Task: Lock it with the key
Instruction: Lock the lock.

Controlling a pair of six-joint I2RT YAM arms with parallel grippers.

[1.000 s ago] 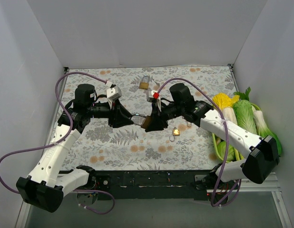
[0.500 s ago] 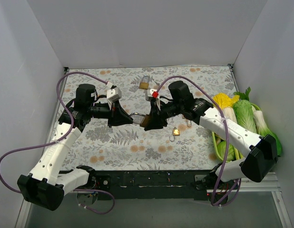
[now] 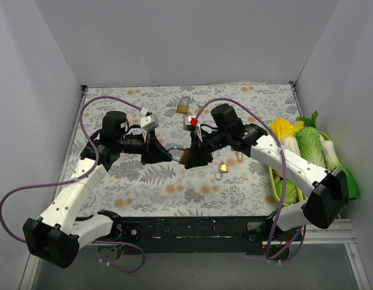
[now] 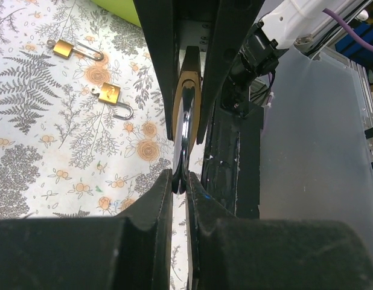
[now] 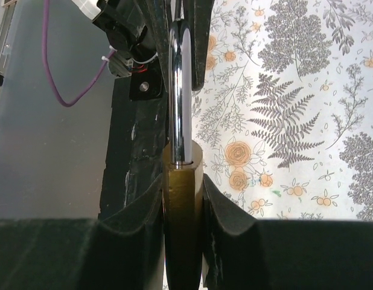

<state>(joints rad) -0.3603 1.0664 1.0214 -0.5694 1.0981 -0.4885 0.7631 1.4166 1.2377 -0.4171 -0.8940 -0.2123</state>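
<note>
A large brass padlock hangs above the mat between my two grippers. My right gripper is shut on its brass body, fingers pressed on both flat sides. My left gripper is shut on the far end of its steel shackle, with the fingertips pinching the chrome bow. In the right wrist view the shackle runs straight up from the body toward the left fingers. The key is not visible in any view.
A small brass padlock with an open shackle lies on the floral mat just right of the grippers, and a second one beyond it. Another padlock stands at the back. A green basket of vegetables sits at the right edge.
My left gripper has shut on the padlock's shackle; a second ago its jaws stood apart around it. Both arms shifted slightly, the right gripper keeping its hold on the body.
</note>
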